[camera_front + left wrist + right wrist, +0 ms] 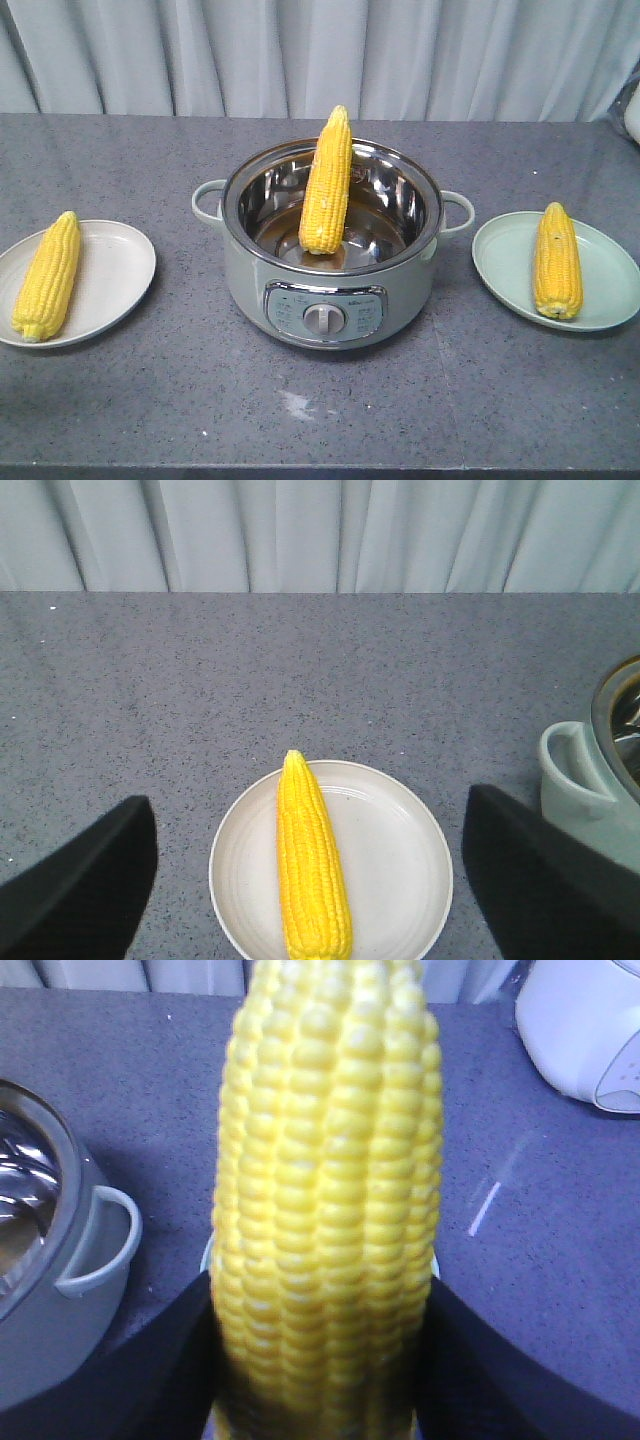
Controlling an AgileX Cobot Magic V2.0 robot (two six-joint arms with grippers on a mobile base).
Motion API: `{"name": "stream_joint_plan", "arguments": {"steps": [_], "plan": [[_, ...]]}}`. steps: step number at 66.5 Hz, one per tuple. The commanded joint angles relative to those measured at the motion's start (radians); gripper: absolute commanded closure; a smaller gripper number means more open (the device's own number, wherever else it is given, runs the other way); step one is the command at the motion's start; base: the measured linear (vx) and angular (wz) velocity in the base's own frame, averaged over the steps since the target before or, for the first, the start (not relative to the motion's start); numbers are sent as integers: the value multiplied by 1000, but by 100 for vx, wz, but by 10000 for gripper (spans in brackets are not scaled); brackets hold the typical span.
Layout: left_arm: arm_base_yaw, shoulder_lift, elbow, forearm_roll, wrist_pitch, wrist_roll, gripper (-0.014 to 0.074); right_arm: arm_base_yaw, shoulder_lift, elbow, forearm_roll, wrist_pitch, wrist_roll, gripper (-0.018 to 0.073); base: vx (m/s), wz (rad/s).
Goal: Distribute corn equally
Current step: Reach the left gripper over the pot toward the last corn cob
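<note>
Corn is in four places, and your front view takes in only three of them. The grey table [150, 400] carries the pot [250, 285] at its middle, with the pot cob [328, 180] propped steeply inside, tip above the far rim. The white plate [115, 270] on the left holds the left cob [48, 275], and the green plate [505, 260] on the right holds the right cob [557, 260], both flat. Only your wrist views show the grippers. The left gripper [310, 805] is spread wide either side of the white plate. The right gripper [320, 1282] has dark fingers [520, 1380] against both flanks of a fourth cob.
</note>
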Motion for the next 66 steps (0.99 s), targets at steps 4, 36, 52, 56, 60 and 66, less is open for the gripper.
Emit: {"name": "stream_joint_plan", "arguments": {"steps": [4, 36, 52, 56, 60, 66], "plan": [[-2, -3, -23, 5, -64, -10, 11, -44, -15, -27, 89, -48, -108, 356, 0, 0], [-2, -3, -23, 5, -64, -10, 11, -43, -15, -27, 101, -38, -122, 356, 0, 0], [-2, -3, -23, 5, -64, -10, 11, -43, -15, -27, 102, -38, -122, 356, 0, 0], [-2, -3, -23, 5, -64, -10, 11, -43, -15, -27, 102, -38, -122, 356, 0, 0], [-2, -3, -23, 5, -64, -10, 11, -43, -15, -27, 102, -38, -122, 356, 0, 0], [-2, -3, -23, 5, -64, -10, 11, -43, -15, -27, 102, -38, -122, 356, 0, 0]]}}
